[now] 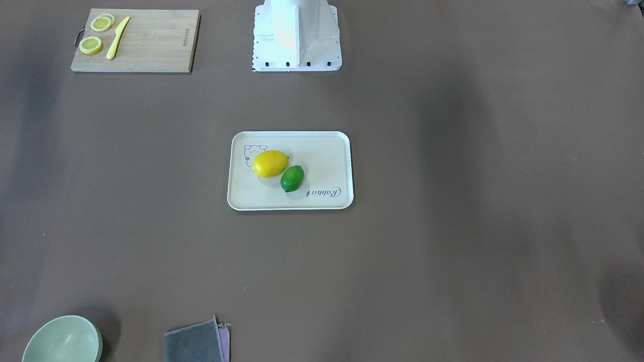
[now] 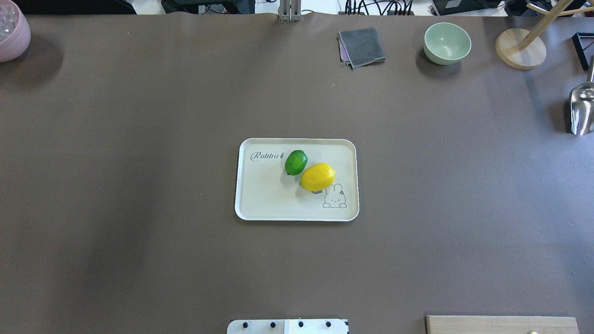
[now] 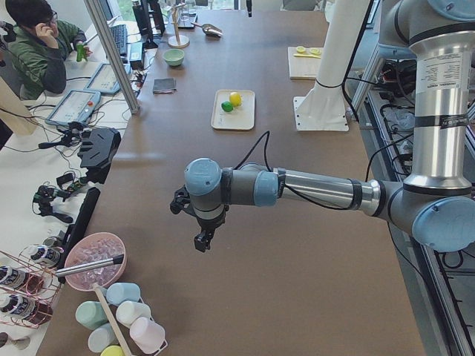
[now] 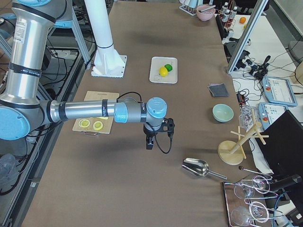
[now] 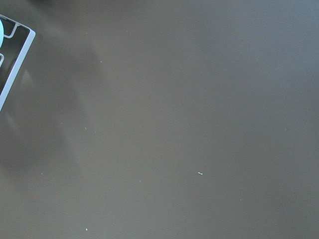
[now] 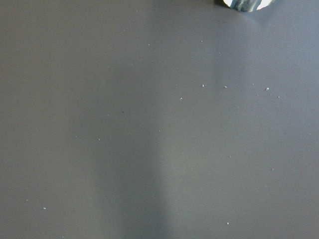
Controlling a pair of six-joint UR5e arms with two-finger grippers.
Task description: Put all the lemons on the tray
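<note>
The glossy green lemon [image 2: 295,162] and yellow oval lemon [image 2: 318,176] were seen touching on the cream rectangular tray [image 2: 260,199], well clear of every edge of the tabletop [image 2: 139,185]. Placing was judged finished (no further move needed). For the left claw [image 3: 202,239] and right claw [image 4: 148,143], open or closed could not be told.

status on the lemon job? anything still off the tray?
Looks done: the yellow lemon and the green lemon both lie on the tray, side by side. Nothing in hand: the left gripper and right gripper hang over bare table far from the tray; open or shut, cannot tell. Nothing seems left: only lemon slices and a yellow knife sit on the cutting board.
</note>
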